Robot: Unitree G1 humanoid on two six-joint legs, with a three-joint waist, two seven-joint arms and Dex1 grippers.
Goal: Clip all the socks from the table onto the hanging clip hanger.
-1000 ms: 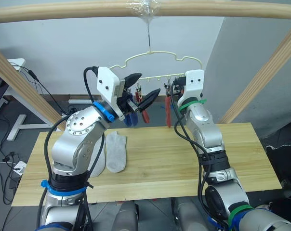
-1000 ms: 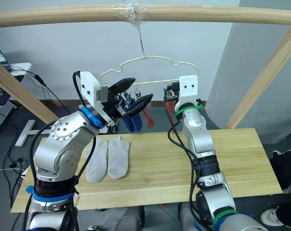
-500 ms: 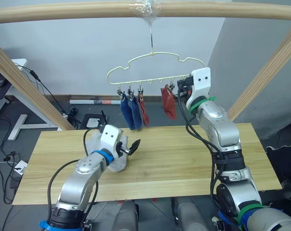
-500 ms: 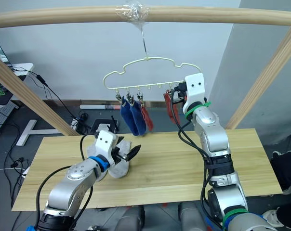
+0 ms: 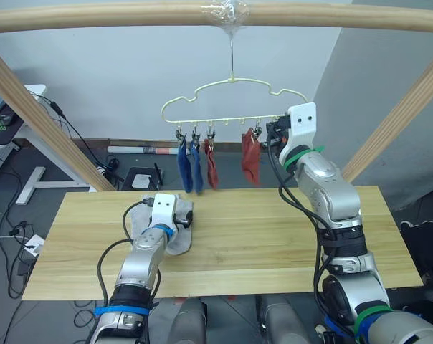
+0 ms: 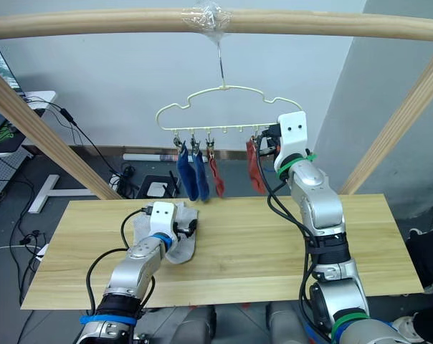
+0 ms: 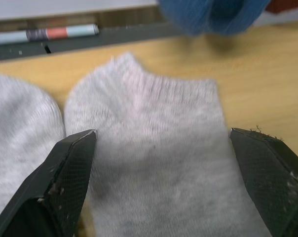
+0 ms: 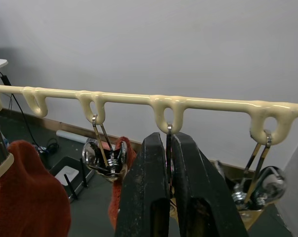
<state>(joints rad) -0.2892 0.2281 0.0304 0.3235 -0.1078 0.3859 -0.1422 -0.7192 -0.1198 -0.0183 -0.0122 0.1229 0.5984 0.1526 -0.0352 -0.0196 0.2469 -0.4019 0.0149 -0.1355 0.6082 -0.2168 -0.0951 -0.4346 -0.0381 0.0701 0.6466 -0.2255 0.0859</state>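
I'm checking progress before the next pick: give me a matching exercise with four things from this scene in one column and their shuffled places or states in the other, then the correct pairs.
Things:
1. blue socks
2. grey socks
3. left gripper
4. right gripper

States:
A. shut on a clip of the clip hanger
B. hanging side by side from clips
C. open, fingers straddling a grey sock
D. lying flat on the table

Pairs: 1-B, 2-D, 3-C, 4-A
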